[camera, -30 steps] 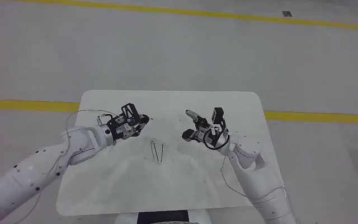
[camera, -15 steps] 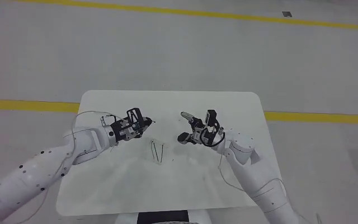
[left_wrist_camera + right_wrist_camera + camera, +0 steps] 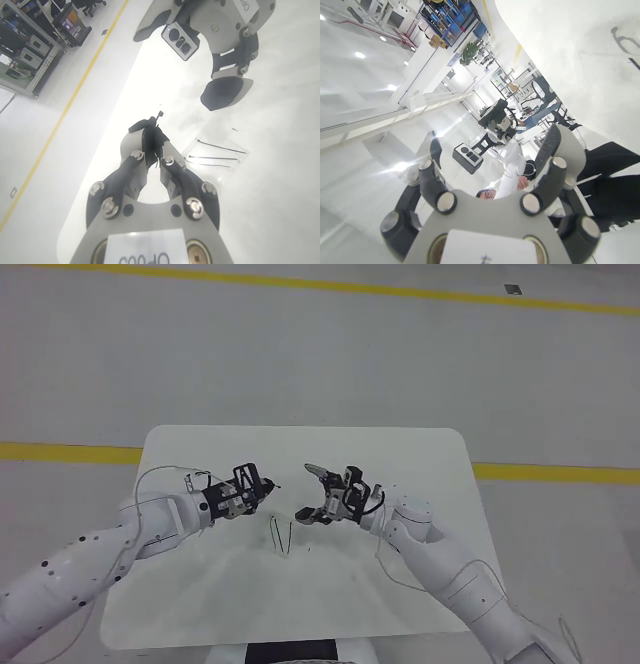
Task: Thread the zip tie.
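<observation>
The left hand is clamped shut on a black zip tie and holds it up off the white surface. The small square head pokes out just past the fingertips, and a short bit of strap shows behind the pads (the rest is hidden between them). The right hand hangs facing it, near but not touching. Its fingers are spread wide apart with nothing between them, and the gap is turned toward the left hand and the zip tie's head. Both hands are over the middle of the surface, each on its own side. On the surface below and between them a clear bag lies flat. A few spare ties, black and roughly side by side, rest in or on it, I can't tell which. They are apart from both hands.
</observation>
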Motion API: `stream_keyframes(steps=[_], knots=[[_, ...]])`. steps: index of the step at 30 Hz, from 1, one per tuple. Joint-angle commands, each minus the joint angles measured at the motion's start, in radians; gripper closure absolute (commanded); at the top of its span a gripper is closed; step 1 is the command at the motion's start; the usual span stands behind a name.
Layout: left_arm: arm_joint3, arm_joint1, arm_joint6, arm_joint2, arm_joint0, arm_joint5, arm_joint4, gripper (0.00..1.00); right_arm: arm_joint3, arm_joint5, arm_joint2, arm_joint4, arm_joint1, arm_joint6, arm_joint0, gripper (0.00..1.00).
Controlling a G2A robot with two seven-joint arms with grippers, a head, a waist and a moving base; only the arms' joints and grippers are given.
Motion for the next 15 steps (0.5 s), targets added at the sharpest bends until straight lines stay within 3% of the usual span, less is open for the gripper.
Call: stream_keyframes(steps=[1,15], knots=[[-0.003,-0.001,-0.009,-0.003,0.000,0.005,0.006,1.00,-0.009,0.000,-0.015,0.021,0.005,-0.010,0.012,0.00],[-0.003,-0.001,-0.009,-0.003,0.000,0.005,0.006,1.00,-0.026,0.000,-0.031,-0.033,-0.006,-0.056,0.001,0.00]])
